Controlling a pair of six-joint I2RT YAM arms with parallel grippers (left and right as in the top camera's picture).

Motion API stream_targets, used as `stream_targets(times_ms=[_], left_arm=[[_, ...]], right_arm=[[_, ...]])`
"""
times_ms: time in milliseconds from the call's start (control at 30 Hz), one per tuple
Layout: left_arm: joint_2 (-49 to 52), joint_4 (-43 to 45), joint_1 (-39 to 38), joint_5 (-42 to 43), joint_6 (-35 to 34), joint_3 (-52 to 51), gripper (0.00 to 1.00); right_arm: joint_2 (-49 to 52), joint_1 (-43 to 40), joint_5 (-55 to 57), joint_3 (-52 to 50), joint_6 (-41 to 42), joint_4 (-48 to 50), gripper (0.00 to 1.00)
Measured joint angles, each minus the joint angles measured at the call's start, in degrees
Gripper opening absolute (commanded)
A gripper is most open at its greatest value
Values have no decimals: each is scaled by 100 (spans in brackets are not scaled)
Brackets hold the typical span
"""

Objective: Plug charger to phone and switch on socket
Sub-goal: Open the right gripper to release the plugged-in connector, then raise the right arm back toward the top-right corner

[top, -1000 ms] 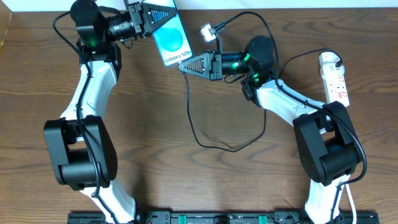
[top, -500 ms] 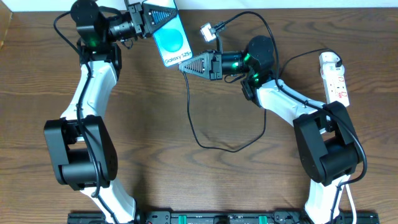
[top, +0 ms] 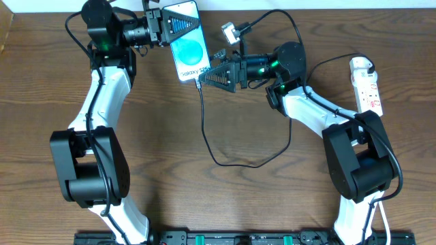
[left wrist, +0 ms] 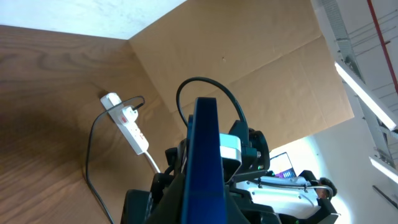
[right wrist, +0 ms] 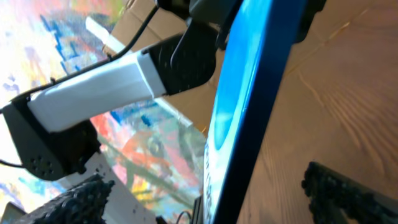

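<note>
Blue phone (top: 189,46) is at the far edge of the table (top: 170,170), held up in the left gripper (top: 180,22), which is clamped on its upper end.

Overhead:
- The right gripper (top: 212,73) is just beside the phone's lower end, jaws apart, nothing between them.
- The charger (top: 204,129) runs from that lower end down the table, loops, then climbs past the right arm.
- Its white adapter (top: 230,32) is plugged into the socket.
- The socket (top: 368,87) sits at the right edge, well apart from both grippers.

Left wrist:
- The phone (left wrist: 205,162) is edge-on, dead centre, pinched from both sides.
- The socket (left wrist: 127,121) lies on the wood beyond, untouched.
- The charging port isn't visible from here.

Right wrist:
- The phone (right wrist: 242,106) fills the middle, tilted, screen lit.
- The right claw's dark fingers (right wrist: 348,186) are spread wide at the bottom corners, clear of the phone.
- I can't see the plug tip in this view.

My read:
- The cable meets the phone's bottom edge, so the plug looks seated and the first step is about done. I can't confirm full insertion.
- Next is the socket switch. The right arm is nearer, so it has to swing back to the strip and press the red rocker without snagging the cable loop.
- The adapter looks plugged into the strip already.
</note>
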Motion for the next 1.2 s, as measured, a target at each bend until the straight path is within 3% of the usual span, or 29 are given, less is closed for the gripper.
stream_targets(times_ms=[600,900,1033,1200], left_arm=[[0,-4,343,153,-275,0,7],[0,-4,531,157,-428,0,8],[0,-2,531,175,-433,0,8],[0,-4,531,186,-494,0,7]], right_arm=[[0,-24,-1360,0,-221,-4,99],[0,-522,-1547,2,-365,-245,99],[0,-745,-1353,4,-422,-1010,99],[-11,-789,-658,22,-575,-2761,99]])
